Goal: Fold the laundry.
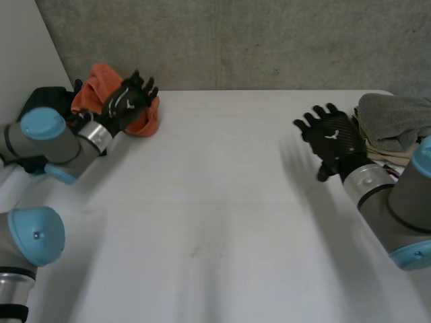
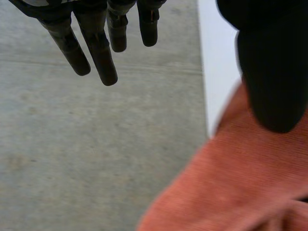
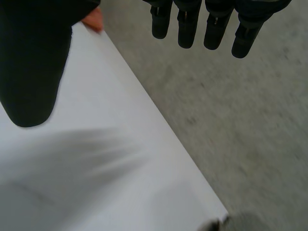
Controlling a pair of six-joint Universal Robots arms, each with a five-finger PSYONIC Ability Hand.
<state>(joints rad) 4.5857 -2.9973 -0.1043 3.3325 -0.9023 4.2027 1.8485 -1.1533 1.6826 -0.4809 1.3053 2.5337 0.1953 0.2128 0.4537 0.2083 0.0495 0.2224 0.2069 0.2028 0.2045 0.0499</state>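
Hovering over the far left corner of the white table (image 1: 222,202), the left hand (image 1: 128,99) has its fingers (image 2: 98,53) straight and fanned out, with the thumb (image 2: 272,72) held well away from them, so it grips nothing. Under it lies a crumpled orange cloth (image 1: 147,121), bunched up at the table's far left edge. Whether the palm touches the cloth cannot be told, though the left wrist view shows the thumb just over the orange fabric. A dark bundle (image 1: 44,97) sits to the left of the orange cloth, behind the left arm (image 1: 60,141). On the right side of the table, the right hand (image 1: 335,138) is raised with its fingers spread and straight and its thumb apart from them, and it holds nothing. Just to its right a folded grey towel (image 1: 394,121) rests on top of a small pile of lighter cloths (image 1: 387,156) at the table's right edge. A grey concrete wall (image 1: 256,40) stands behind the table's far edge.
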